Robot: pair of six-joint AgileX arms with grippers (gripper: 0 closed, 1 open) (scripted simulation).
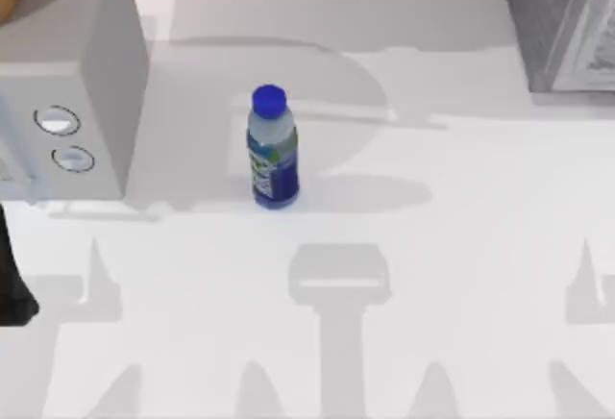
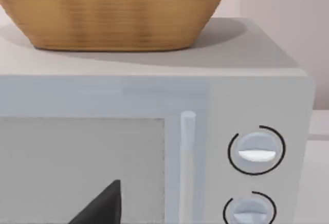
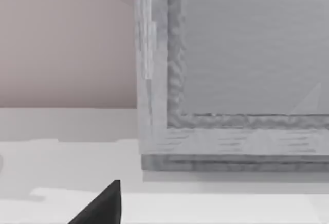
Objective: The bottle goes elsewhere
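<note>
Bottle (image 1: pixel 273 150): you see a small clear bottle standing upright on the white table (image 1: pixel 461 246), a little left of the middle in the top view.
Bottle axis: its long axis runs up from the tabletop; the round blue cap (image 1: pixel 269 101) faces the overhead camera and leans slightly toward the far edge because of the viewing angle.
Bottle label: a blue, green and white band wraps the lower body.
Bottle contact: nothing touches it; bare table lies all around it.
Microwave (image 1: pixel 72 102): to the bottle's left, near but apart, stands a white microwave with two round knobs (image 1: pixel 58 121) on its front.
Grey box (image 1: pixel 567 20): at the far right corner, well apart from the bottle, stands a grey cabinet-like box.
Left arm: a dark piece of it (image 1: pixel 14 284) shows at the left edge of the top view, in front of the microwave.
Left wrist view: you face the microwave door, its vertical handle (image 2: pixel 187 167) and both knobs, with a woven basket (image 2: pixel 113 13) resting on top of the microwave; one dark fingertip (image 2: pixel 103 206) pokes into view.
Right wrist view: you face the grey box's framed front (image 3: pixel 231 70) against a pale wall; one dark fingertip (image 3: pixel 103 206) shows here too.
Left gripper state: you cannot tell.
Right gripper state: you cannot tell.
</note>
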